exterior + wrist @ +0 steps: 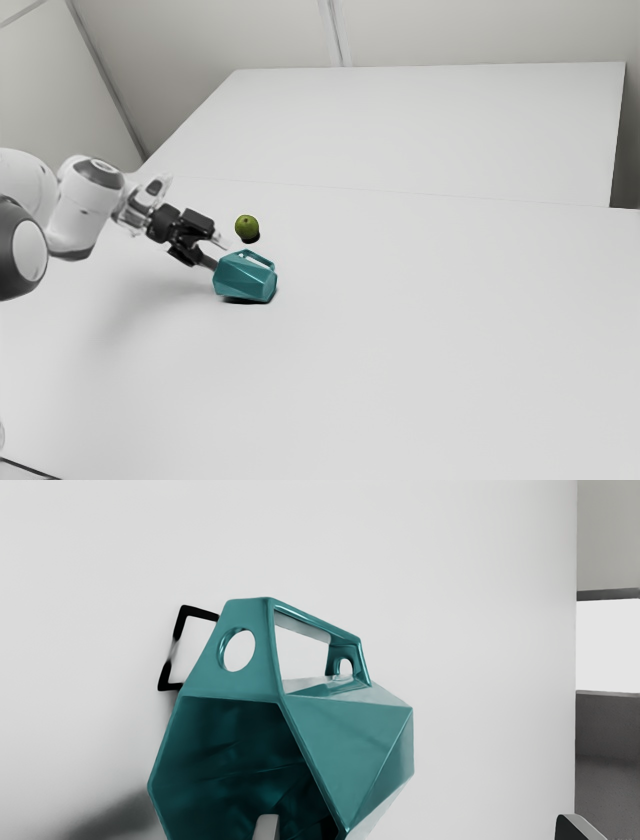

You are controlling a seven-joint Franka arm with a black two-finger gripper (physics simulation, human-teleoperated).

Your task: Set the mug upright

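While its fingers stand wide apart, gripping nothing, the gripper is at the exterior view's left end of the mug, tipped over on the table; a green fruit sits on the mug's far side.

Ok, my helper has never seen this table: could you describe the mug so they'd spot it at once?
On the white table, follow the arm to its black pincer. At its tips lies the mug, on its side, mouth toward the pincer. It is teal and faceted with an angular handle, while its neighbour is a small, round green fruit.
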